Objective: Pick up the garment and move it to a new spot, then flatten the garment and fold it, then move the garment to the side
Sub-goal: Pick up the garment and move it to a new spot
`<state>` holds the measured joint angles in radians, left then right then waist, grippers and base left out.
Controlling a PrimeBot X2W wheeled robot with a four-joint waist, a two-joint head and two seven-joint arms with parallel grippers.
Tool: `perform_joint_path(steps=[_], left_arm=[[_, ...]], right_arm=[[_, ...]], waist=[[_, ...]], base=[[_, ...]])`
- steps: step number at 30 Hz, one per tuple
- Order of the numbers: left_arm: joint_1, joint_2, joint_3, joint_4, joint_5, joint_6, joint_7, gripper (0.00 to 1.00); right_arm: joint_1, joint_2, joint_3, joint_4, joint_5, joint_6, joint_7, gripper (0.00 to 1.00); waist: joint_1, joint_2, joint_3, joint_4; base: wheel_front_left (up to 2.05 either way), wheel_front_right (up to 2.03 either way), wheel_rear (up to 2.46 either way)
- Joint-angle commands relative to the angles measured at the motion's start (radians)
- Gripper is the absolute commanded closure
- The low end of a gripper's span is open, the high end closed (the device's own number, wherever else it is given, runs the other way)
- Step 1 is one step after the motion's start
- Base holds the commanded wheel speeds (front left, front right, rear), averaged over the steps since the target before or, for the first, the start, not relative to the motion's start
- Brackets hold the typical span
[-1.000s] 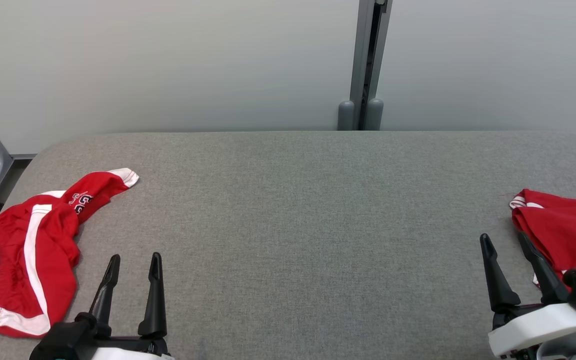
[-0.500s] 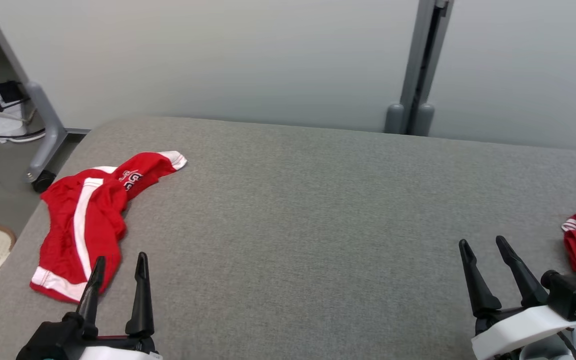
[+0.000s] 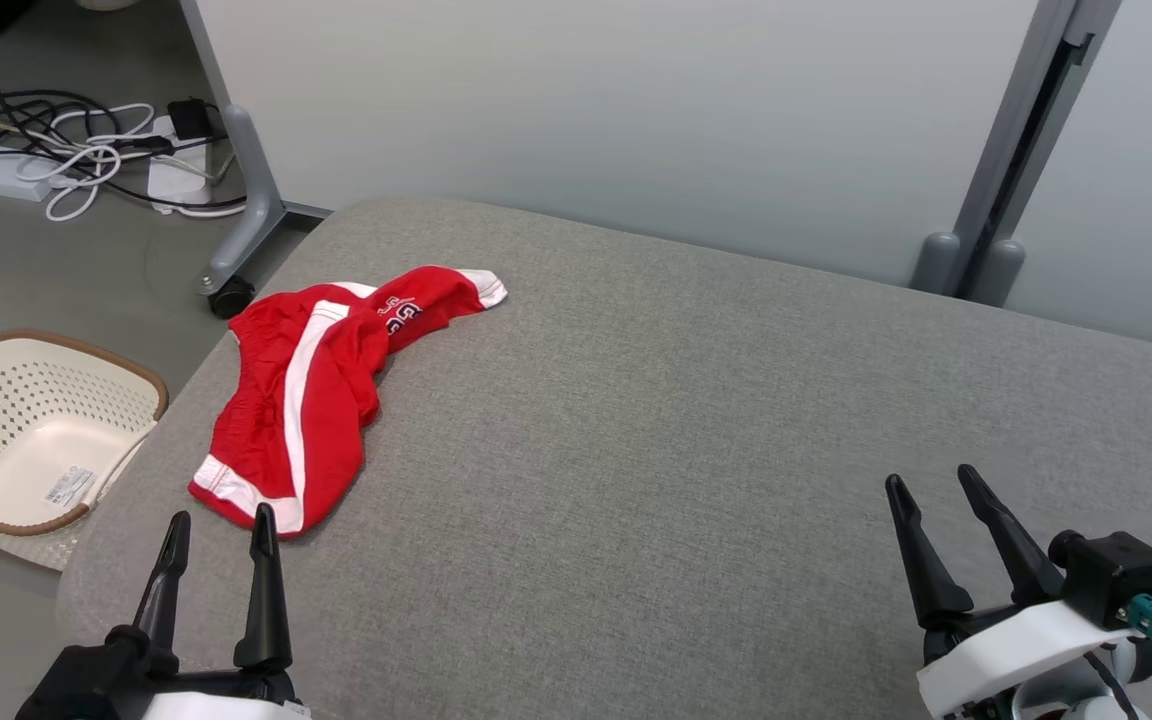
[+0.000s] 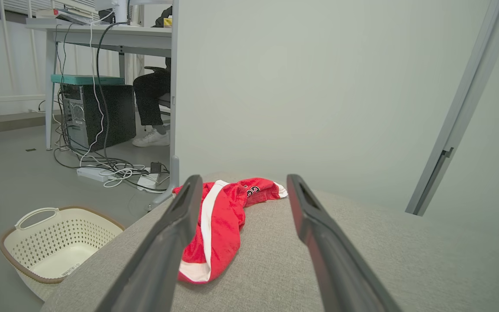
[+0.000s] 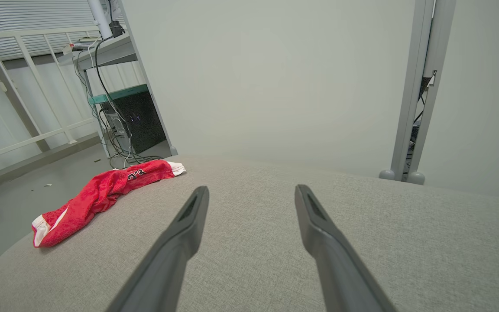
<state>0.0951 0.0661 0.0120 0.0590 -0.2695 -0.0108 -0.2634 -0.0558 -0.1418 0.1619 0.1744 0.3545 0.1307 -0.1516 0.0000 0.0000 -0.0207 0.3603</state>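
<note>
Head cam swung left over the last sec. Whole frame shifted, the things themselves didn't move. Net: garment (image 3: 321, 385) now well inside the frame, basket (image 3: 36, 395) came into view, and the 2nd red piece by the bench's right edge dropped out of frame.

Garment: red w/ white stripe, crumpled, on the bench (image 3: 636, 420) along its left edge toward the far-left corner. Near hem is just ahead of the L gripper (image 3: 219, 518).

L gripper: fingers spread, nothing between them, no contact w/ cloth. R gripper (image 3: 930, 478): also spread and empty, near the bench's front edge, well apart from the garment.

Read: robot is lining up on the pickup. Step 1 not started, flatten/fold/move all pending. L arm is the obvious one to reach.

Basket: on the floor off the bench's left edge. Nothing in it that I can see except a label (image 3: 66, 487) on its bottom.
</note>
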Motion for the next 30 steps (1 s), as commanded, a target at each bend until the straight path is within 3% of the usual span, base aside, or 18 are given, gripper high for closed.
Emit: perform_joint_path(steps=[1,9,17,21,30], left_arm=[[0.0,0.005,0.004,-0.005,0.007,-0.001,-0.001,0.0],[-0.051,0.017,0.01,-0.01,-0.01,-0.015,0.007,0.0],[-0.226,0.093,0.043,0.033,-0.067,-0.035,0.157,0.0],[-0.366,0.15,0.075,0.106,-0.122,-0.059,0.235,0.0],[-0.647,0.29,0.123,0.428,-0.234,-0.093,0.432,0.0]], right_arm=[[-0.014,-0.008,0.001,0.005,0.005,0.0,-0.008,0.0],[-0.033,-0.016,0.024,0.011,0.0,0.0,-0.007,0.0],[-0.083,-0.044,0.046,-0.016,-0.013,0.0,0.007,0.0],[-0.13,-0.059,0.05,-0.038,-0.019,0.0,0.009,0.0],[-0.277,-0.089,0.059,-0.09,-0.03,0.0,0.007,0.0]], waist=[[0.0,0.0,0.0,0.014],[0.0,0.0,0.024,0.019],[0.0,0.0,0.1,-0.022],[0.0,0.0,0.156,-0.061],[0.0,0.0,0.29,-0.186]], base=[[0.0,0.0,0.0],[0.0,0.0,0.0],[0.0,0.0,0.0],[0.0,0.0,0.0],[0.0,0.0,0.0]])
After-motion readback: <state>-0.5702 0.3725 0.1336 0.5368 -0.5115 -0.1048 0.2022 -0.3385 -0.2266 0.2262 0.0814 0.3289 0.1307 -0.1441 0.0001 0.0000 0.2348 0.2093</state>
